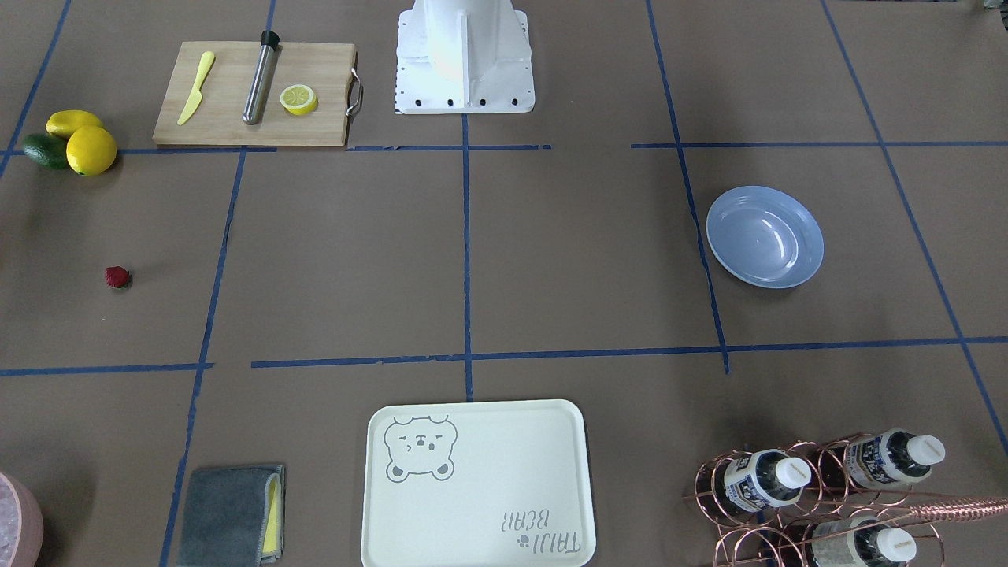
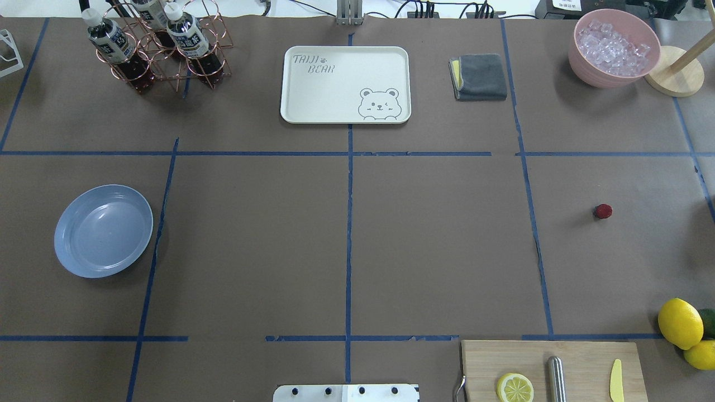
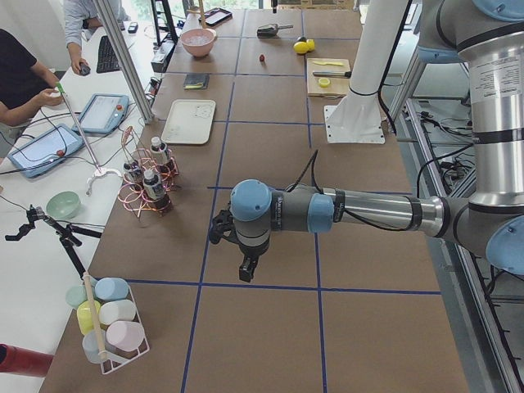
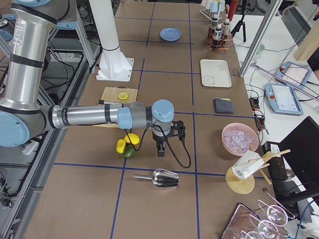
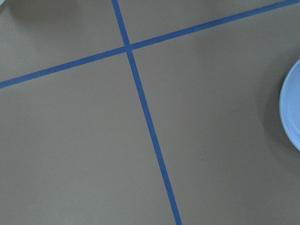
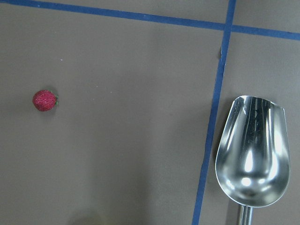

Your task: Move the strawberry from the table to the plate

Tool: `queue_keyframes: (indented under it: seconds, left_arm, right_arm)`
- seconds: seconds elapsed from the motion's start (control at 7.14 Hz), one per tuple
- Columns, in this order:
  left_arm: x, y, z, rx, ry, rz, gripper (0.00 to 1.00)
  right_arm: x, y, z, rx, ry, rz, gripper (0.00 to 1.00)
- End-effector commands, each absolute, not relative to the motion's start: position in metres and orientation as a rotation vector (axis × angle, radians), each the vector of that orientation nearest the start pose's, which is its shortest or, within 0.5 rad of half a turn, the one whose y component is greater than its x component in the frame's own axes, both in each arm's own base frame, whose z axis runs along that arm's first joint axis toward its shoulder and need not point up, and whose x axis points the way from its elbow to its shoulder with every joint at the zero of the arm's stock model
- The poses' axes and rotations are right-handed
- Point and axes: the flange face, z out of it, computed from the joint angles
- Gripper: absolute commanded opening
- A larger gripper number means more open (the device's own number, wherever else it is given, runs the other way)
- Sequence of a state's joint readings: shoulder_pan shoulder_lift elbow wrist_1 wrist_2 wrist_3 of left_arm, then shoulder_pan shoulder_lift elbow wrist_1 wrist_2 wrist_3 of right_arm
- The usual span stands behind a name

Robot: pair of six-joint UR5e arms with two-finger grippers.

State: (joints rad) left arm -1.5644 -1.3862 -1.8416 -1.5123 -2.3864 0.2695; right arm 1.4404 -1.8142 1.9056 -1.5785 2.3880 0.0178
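Seen from overhead there are no arms: the light-blue plate (image 2: 103,230) sits at the left of the tabletop (image 2: 435,245), and the strawberry (image 2: 603,211) lies alone on bare brown paper, well apart at the right. Only the side views show the left gripper (image 3: 246,270) hanging over the paper and the right gripper (image 4: 160,149) near the lemons (image 4: 130,138). I cannot tell whether either pair of fingers is released or clenched. The right wrist camera adds a steel scoop (image 6: 253,154) to the right of the berry, across a blue tape line (image 6: 213,117). Along the far edge stand a copper bottle rack (image 2: 162,50), a bear tray (image 2: 345,84), a folded grey cloth (image 2: 479,76) and a pink bowl of ice (image 2: 614,47). A cutting board (image 2: 581,357) lies near right. A person (image 3: 20,74) sits at a white side bench.
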Motion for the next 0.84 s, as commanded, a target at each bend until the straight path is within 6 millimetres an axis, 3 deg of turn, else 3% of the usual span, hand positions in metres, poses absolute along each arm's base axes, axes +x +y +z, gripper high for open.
queue_keyframes:
  seconds: [0.0,0.28,0.42,0.56,0.7]
  left_arm:
    - [-0.057,-0.424,0.604,0.153,0.833,0.254,1.0]
    - [-0.055,-0.421,0.591,0.171,0.836,0.257,1.0]
    - [-0.043,-0.42,0.59,0.162,0.901,0.274,1.0]
    - [0.0,-0.425,0.591,0.156,0.946,0.378,1.0]
    - [0.027,-0.431,0.611,0.169,0.988,0.448,1.0]
  right_arm:
    - [0.009,-0.397,0.602,0.01,-0.818,-0.133,1.0]
    - [0.008,-0.399,0.602,0.01,-0.817,-0.129,1.0]
    - [0.008,-0.4,0.601,0.013,-0.823,-0.13,1.0]
    - [0.007,-0.401,0.598,0.019,-0.823,-0.135,1.0]
    - [0.007,-0.401,0.596,0.024,-0.824,-0.138,1.0]
